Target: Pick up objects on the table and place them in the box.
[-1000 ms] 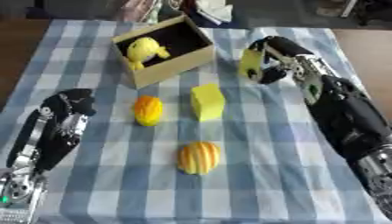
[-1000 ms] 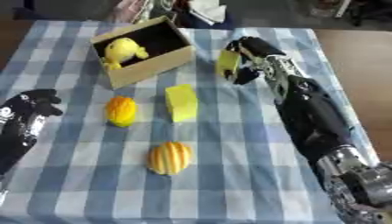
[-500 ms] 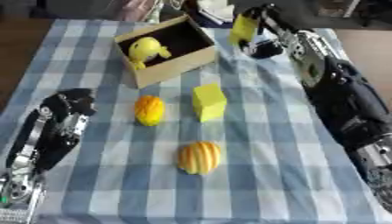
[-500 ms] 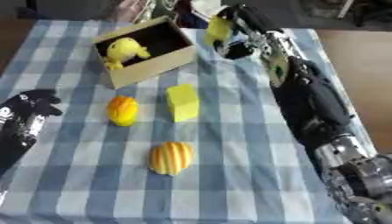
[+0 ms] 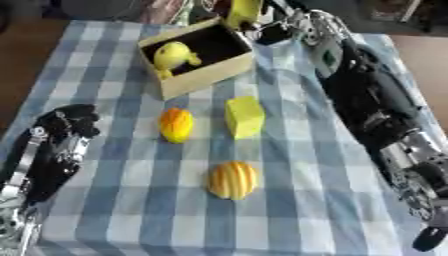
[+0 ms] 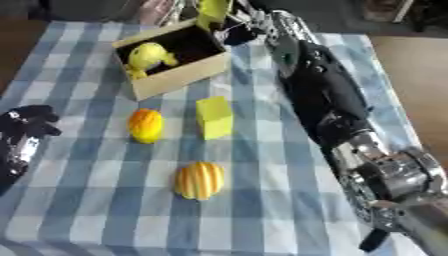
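Note:
A tan box [image 5: 210, 72] with a dark inside stands at the back of the checked table, with a yellow toy [image 5: 172, 55] lying in it. My right hand [image 5: 278, 26] reaches over the box's far right corner, shut on a yellow object [image 5: 243, 11]. On the cloth lie an orange-yellow fruit [image 5: 176, 124], a yellow block [image 5: 244, 116] and a striped yellow-orange object [image 5: 233, 179]. My left hand [image 5: 72, 125] hovers over the table's left edge with curled fingers, holding nothing.
The blue-and-white checked cloth [image 5: 297, 200] covers most of the table. My right forearm [image 5: 376, 105] stretches along the table's right side. Dark floor and blurred items lie past the far edge.
My right hand has carried the yellow object up and left, from beside the box to above its far right corner. The left hand has stayed put.

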Tool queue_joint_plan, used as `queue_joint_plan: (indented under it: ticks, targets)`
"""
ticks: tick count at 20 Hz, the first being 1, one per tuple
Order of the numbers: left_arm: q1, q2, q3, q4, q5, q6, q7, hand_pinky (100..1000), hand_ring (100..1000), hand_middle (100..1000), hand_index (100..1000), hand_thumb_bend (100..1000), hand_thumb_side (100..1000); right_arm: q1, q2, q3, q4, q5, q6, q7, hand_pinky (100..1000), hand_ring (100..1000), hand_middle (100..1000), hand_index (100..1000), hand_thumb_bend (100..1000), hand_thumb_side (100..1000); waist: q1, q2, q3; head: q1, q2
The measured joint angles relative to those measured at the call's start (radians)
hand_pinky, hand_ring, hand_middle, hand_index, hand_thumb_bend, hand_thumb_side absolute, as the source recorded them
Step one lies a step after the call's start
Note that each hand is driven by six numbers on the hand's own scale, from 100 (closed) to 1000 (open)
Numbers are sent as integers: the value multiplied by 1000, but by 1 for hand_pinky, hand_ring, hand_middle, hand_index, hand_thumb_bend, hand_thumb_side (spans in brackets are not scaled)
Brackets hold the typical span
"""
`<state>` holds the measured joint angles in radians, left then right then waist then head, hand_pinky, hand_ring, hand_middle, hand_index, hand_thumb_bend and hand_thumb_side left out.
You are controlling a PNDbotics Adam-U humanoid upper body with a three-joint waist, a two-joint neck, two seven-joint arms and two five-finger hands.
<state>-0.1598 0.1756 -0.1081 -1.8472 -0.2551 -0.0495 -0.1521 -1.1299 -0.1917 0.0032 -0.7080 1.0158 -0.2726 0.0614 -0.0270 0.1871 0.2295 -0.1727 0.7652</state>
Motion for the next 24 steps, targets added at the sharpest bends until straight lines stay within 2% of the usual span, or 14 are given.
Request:
queue_joint_plan:
  ticks: [3, 4, 5, 6, 10, 13, 16, 19, 24]
  targets:
    - [-1, 0, -6, 0, 2, -2, -7, 727, 598, 631, 777, 194, 699, 0, 38, -9, 25, 30, 22, 22, 773, 652, 629, 784, 146, 376, 0, 0, 12, -17, 0]
    - [-2, 0, -8, 0, 3, -2, -9, 727, 598, 630, 777, 194, 699, 1, 48, -9, 30, 40, 29, 28, 781, 689, 691, 835, 186, 445, 0, 0, 14, -22, 0]
    - [-5, 0, -10, 0, 4, -3, -10, 726, 598, 630, 777, 194, 699, 2, 57, -10, 33, 51, 37, 32, 782, 694, 699, 841, 192, 452, 0, 0, 16, -25, 0]
    - [-7, 0, -11, 0, 5, -3, -12, 726, 598, 630, 777, 194, 699, 4, 64, -10, 35, 63, 47, 33, 790, 724, 752, 884, 241, 513, 0, 0, 18, -28, 0]
    - [-8, 0, -12, 0, 8, -3, -14, 726, 597, 630, 777, 195, 699, 5, 76, -15, 35, 115, 98, 4, 814, 775, 831, 947, 332, 587, 0, 0, 19, -32, 0]
    - [-8, 0, -12, 0, 8, -3, -14, 726, 597, 630, 777, 194, 699, 5, 80, -10, 34, 156, 126, -22, 837, 813, 874, 961, 350, 594, 0, 0, 18, -33, 0]
    - [-8, 0, -12, 0, 8, -3, -14, 726, 597, 630, 777, 194, 700, 5, 81, -2, 29, 179, 124, -23, 839, 810, 871, 954, 335, 558, 0, 0, 11, -32, 0]
    - [-7, 0, -11, 0, 8, -3, -14, 726, 597, 629, 777, 194, 700, 5, 78, 24, 4, 171, 91, 0, 838, 803, 855, 949, 309, 535, 0, 1, -6, -30, 0]
    - [-5, 0, -2, 0, 6, -1, -4, 725, 596, 629, 776, 194, 699, 14, 25, 122, -93, 105, 13, 74, 837, 795, 837, 943, 259, 516, 0, 1, -45, -14, 0]
